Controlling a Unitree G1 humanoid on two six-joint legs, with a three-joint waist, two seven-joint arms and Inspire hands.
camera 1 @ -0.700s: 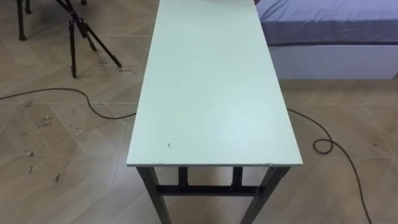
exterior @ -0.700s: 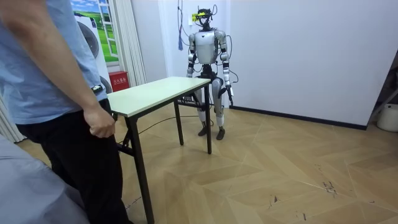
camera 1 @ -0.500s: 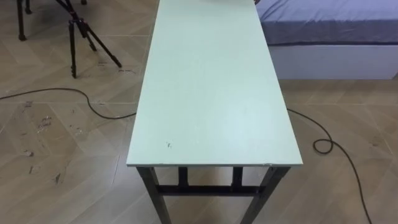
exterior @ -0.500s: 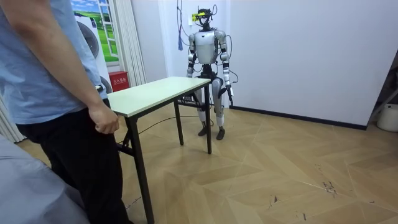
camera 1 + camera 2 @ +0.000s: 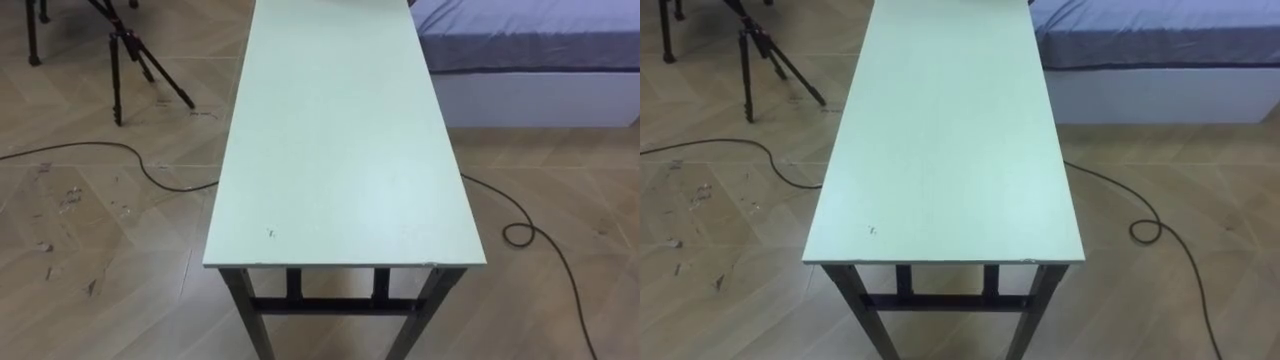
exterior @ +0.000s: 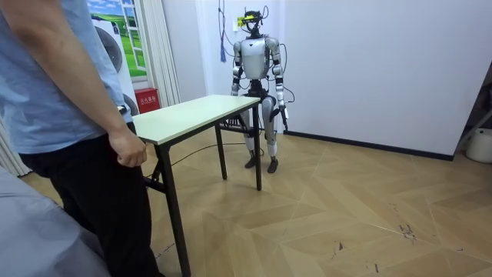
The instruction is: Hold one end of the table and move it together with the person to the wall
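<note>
The table (image 5: 340, 150) stands on the floor with one short end just before the robot and the other end beside the person (image 6: 69, 115), whose hand (image 6: 127, 150) hangs loosely curled near that end, not on it. The robot's left hand (image 6: 286, 115) hangs at its side, off the table. The right hand seems to sit low behind the far corner. I cannot tell whether either hand is open or closed.

The long, smooth surface on its dark metal legs (image 5: 250, 310) looks stiff, and probably awkward more than heavy. The best hold is likely under the short edge near both corners, where the top overhangs the frame. A bed (image 5: 530, 50) lies close alongside, and a cable (image 5: 540, 250) crosses the floor.
</note>
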